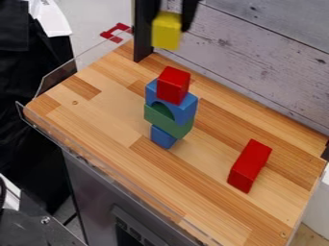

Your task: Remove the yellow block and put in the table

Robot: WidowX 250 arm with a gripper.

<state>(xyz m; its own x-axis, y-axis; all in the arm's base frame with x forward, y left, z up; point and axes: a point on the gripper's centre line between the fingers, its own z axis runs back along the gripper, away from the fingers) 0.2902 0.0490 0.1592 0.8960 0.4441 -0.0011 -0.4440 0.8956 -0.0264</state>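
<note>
The yellow block (166, 33) hangs at the top of the frame, midway across, clear of the table (106, 127) and gripped between the fingers of the tool (170, 21). From where I'm standing, the tower in the middle looks like the real worry: a small blue block (162, 137) at the foot, a green piece (168, 122) and a notched blue piece (186, 108) above it, and a red block (173, 86) on top. With so narrow a foot, a low sideways sweep could tip the lot. Coming down beside the black post (142, 36) could also knock the yellow block crooked. If the tool lets go too high, I'd expect it to bounce and roll, perhaps into the tower. The bare wood on the left seems the safer landing.
</note>
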